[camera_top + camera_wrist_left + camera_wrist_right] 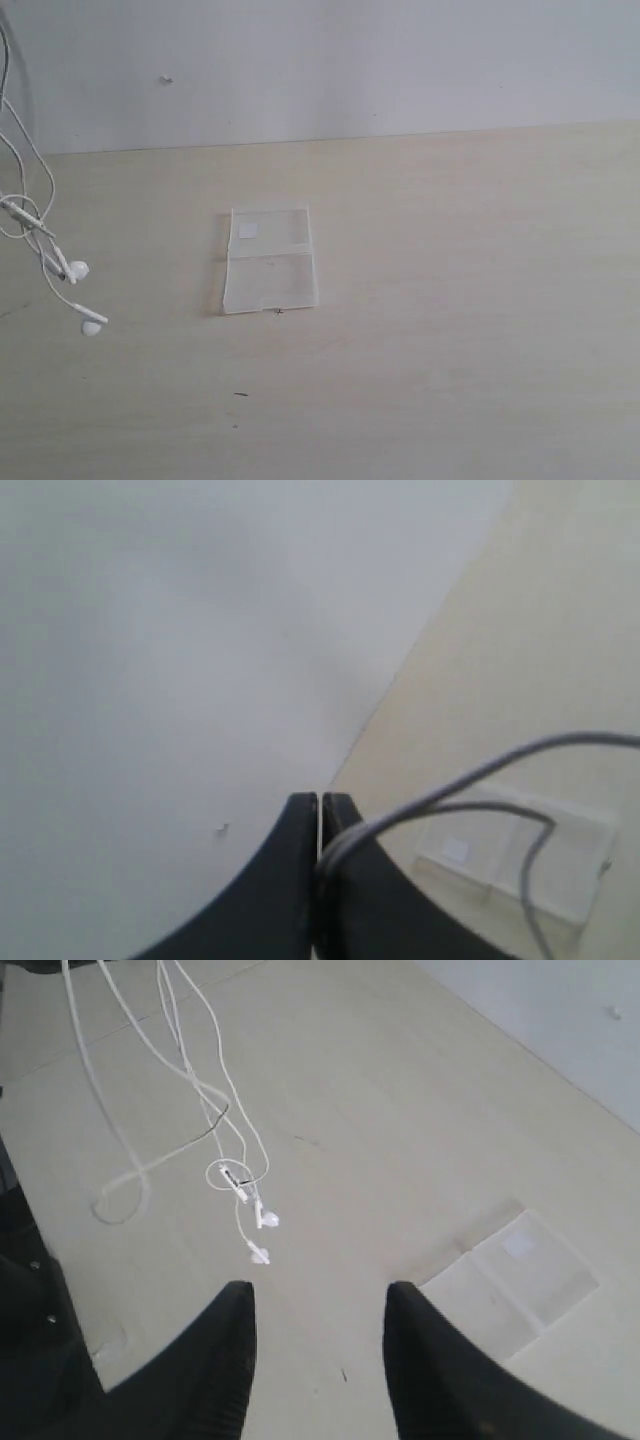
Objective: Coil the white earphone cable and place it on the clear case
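The left gripper (320,807) is clamped tight on the white earphone cable (235,1182), which leaves the jaws as two thin strands. The right gripper (318,1298) stands apart and holds nothing, aimed at the table between the strands and the clear case (270,260).

From the pinch the cable hangs well to the left of the case in the exterior view, in loose crossed strands rather than a coil. Its earbuds (78,269) dangle low. I cannot tell whether they touch the table (480,330). The case lies open and flat with nothing on it.

The likely troubles are these:
- The thin wire could slip out of the pinch.
- The crossed strands could knot when gathered.
- A dragged earbud could nudge the light case.
- A springy coil could unwind off the case.
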